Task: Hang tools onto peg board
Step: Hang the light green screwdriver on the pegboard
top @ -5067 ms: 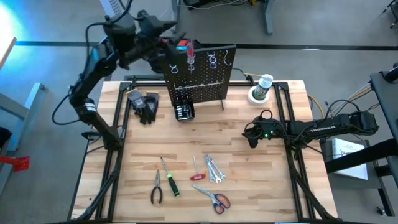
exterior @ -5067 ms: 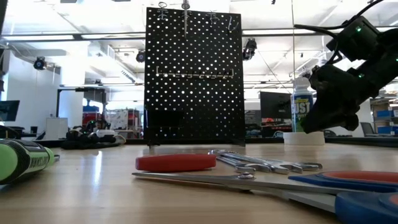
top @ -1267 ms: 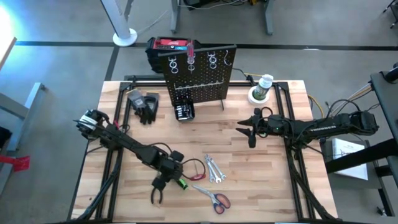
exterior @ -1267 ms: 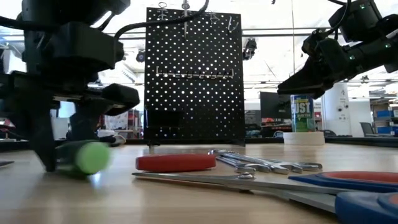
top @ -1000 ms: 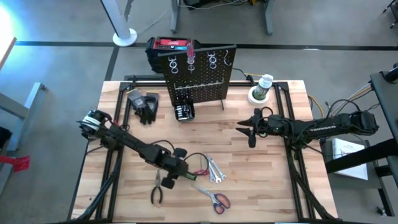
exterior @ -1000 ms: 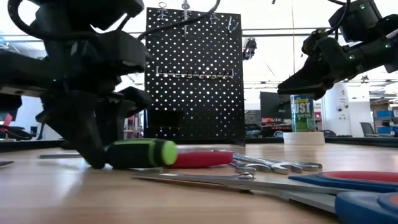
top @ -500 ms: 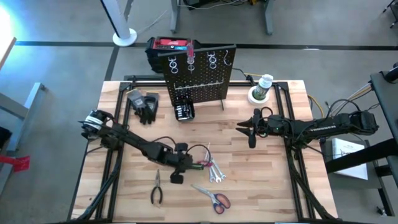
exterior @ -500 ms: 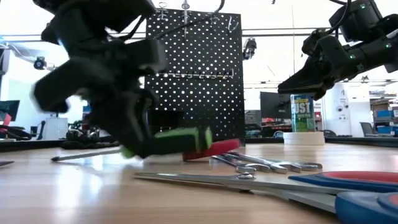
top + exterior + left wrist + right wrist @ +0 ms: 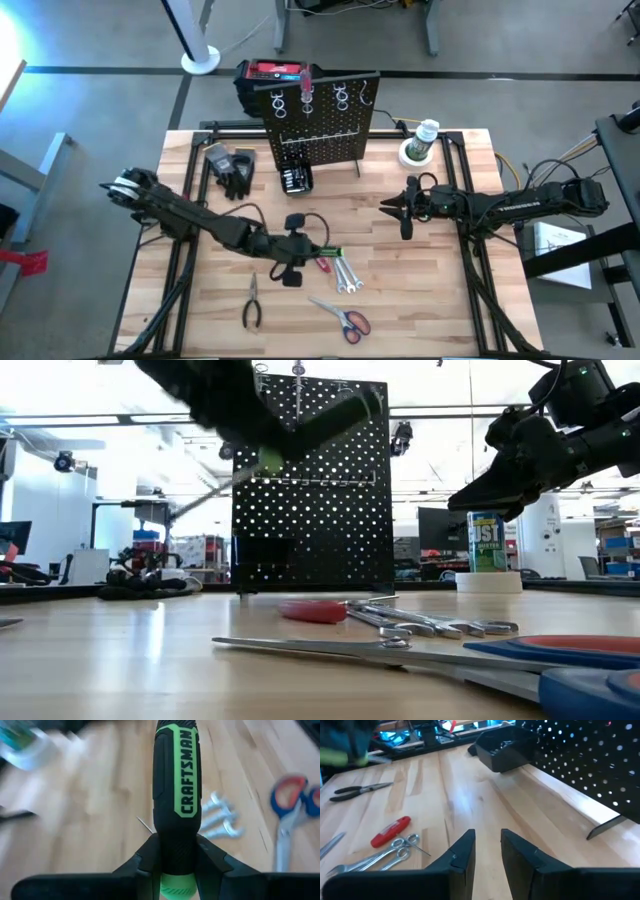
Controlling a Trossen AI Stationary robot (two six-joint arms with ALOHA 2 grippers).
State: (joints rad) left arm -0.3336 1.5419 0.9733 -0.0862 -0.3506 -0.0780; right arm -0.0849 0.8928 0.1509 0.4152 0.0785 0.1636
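My left gripper [image 9: 300, 250] is over the middle of the table, shut on a green-and-black screwdriver [image 9: 175, 785] held high in the low view [image 9: 320, 420]. On the wood below lie black-handled pliers [image 9: 250, 300], red-handled scissors [image 9: 345, 320], silver wrenches [image 9: 345, 275] and a small red tool [image 9: 322, 265]. The peg board [image 9: 320, 120] stands upright at the far edge, with a red-handled screwdriver [image 9: 305, 85] hanging in one of its rings. My right gripper [image 9: 398, 212] hovers at the right, open by a narrow gap [image 9: 487, 852] with nothing between its fingers. My left gripper pinches the screwdriver's handle [image 9: 176, 851] between its two fingers, at the handle's end nearest my wrist. The fingers come from the table's left, and the handle runs on past the fingertips along them. The screwdriver is lifted clear, tilted, its shaft [image 9: 200, 495] slanting downward.
A red-and-black toolbox [image 9: 270, 72] sits behind the peg board. Black gloves [image 9: 235, 170] and a small black box of bits [image 9: 296, 180] lie in front of the board. A spray can on a white ring [image 9: 420, 140] stands at the far right.
My left gripper has risen from the table with the green screwdriver and gone toward the right and far edges. The screwdriver, flat on the wood a second ago, now hangs tilted well above it. The small red tool has slid a little toward the far edge.
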